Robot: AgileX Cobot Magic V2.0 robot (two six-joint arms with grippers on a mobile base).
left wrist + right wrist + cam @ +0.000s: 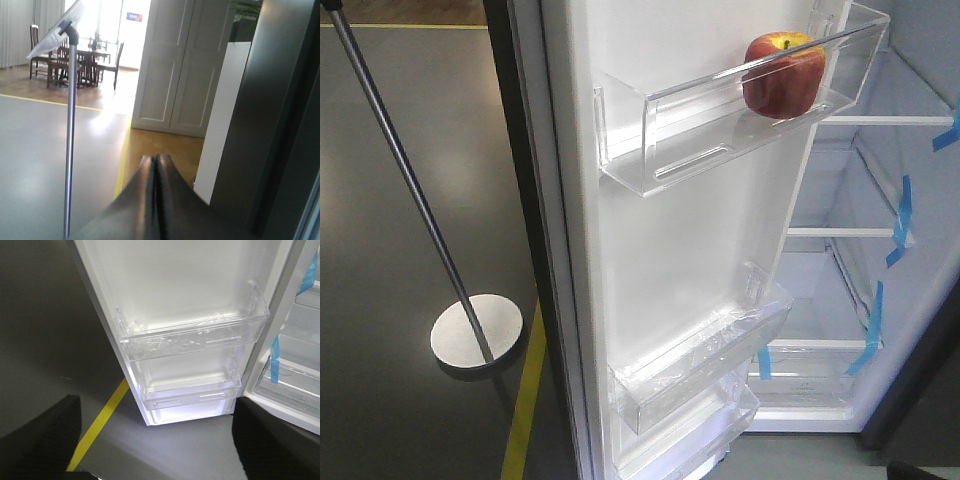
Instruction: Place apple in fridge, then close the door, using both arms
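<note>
Apple (784, 75) position is given by the front view only: we find it in the upper clear bin (720, 130) of the open door (690, 250), resting on the bin floor at the end nearest the fridge (920, 90) cavity. Neither wrist view shows it. We note red skin with a yellow patch around the stem dimple; its lower half is seen through the clear bin wall.

The right wrist view shows the lower door bins (195, 337), with crinkled film in the upper of the two, and a yellow floor line (97, 425). The right pincer (156, 415) stands wide open with nothing between its fingers.

The left wrist view shows the left pincer (155, 162) with its fingers pressed together, holding nothing. A dark grey panel (260, 115) fills that view's right side; we cannot tell whether it is door or cabinet.

A pole stand (476, 330) with a round base stands on the floor left of the door. White shelves (840, 232) carry blue tape strips (901, 215). The cavity is cut off at the right edge
</note>
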